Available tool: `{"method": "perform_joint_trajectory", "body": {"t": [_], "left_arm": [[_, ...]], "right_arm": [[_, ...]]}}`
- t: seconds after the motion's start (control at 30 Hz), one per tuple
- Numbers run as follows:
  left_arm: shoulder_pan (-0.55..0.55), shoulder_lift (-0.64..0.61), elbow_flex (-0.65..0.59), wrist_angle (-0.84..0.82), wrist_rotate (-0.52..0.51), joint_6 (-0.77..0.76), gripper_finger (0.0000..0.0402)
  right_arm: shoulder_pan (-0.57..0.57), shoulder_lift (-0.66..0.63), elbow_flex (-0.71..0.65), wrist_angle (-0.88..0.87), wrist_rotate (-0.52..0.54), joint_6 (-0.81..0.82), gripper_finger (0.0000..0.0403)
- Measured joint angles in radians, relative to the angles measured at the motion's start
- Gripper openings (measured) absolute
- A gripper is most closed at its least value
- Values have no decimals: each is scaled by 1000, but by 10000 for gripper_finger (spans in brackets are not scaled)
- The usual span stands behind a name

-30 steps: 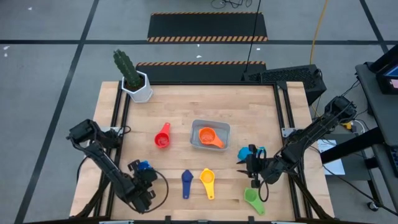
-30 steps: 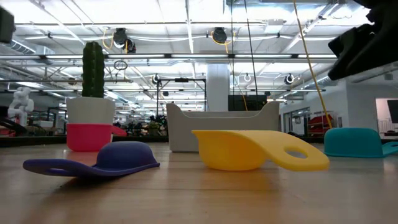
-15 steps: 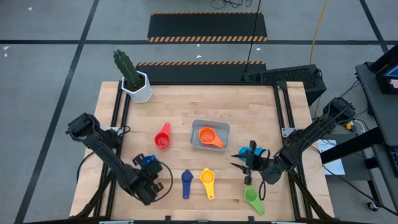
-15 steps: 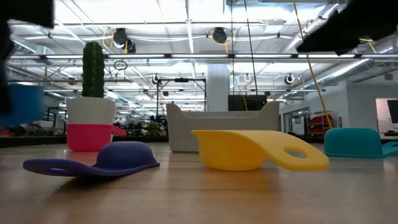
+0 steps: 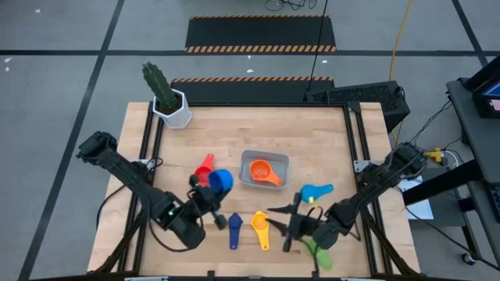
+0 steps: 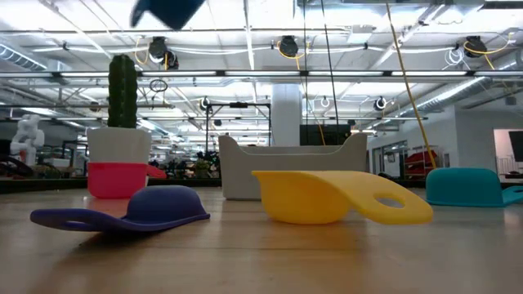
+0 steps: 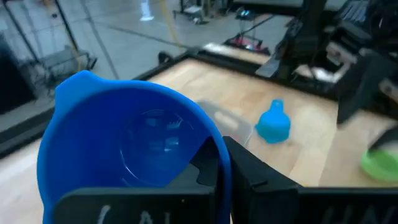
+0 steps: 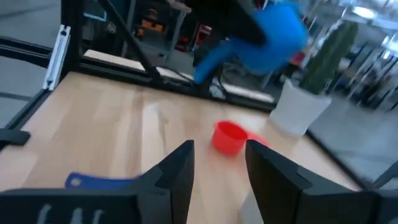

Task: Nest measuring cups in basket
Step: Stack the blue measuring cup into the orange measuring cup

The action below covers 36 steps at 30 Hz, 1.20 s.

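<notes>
Seven measuring cups [image 5: 260, 228], one in basket [image 5: 264, 169].

The high view looks straight down on the whole counter [image 5: 328, 140]. The low view sits at counter-top height near the front edge, close to the yellow cup [image 6: 327, 196], facing the basket [image 6: 286, 167]. Both wrist views look across the counter, apparently toward each other.

1. Your counter [image 5: 336, 140]: pale wood planks, dark frame.
2. On it you have:
   - cactus pot [image 5: 173, 110], far left corner
   - basket [image 5: 248, 178], centre
   - red cup [image 5: 204, 166]
   - navy cup [image 5: 234, 229]
   - yellow cup [image 5: 260, 227]
   - light blue cup [image 5: 313, 191]
   - green cup [image 5: 319, 251]
</notes>
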Motion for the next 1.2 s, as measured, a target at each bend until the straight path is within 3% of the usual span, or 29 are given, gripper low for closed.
{"method": "perform_joint_trajectory", "body": {"t": [0.17, 0.3, 0.6, 0.8, 1.07, 1.2], "left_arm": [[59, 26, -1, 361, 32, 338, 7], [75, 28, -1, 639, 52, 571, 10], [107, 137, -1, 1036, 131, 815, 10], [111, 186, -2, 1171, 162, 882, 7], [129, 187, -2, 1166, 229, 831, 6], [132, 187, -2, 1163, 231, 822, 13]], "right_arm": [[-15, 91, 99, 107, 5, -175, 139], [-43, 117, 101, 160, 30, -209, 139], [-76, 117, 101, 221, 21, -257, 139], [-64, 117, 101, 208, 27, -261, 139], [-64, 117, 101, 224, 36, -256, 139], [-61, 116, 101, 269, 111, -280, 139]]}}
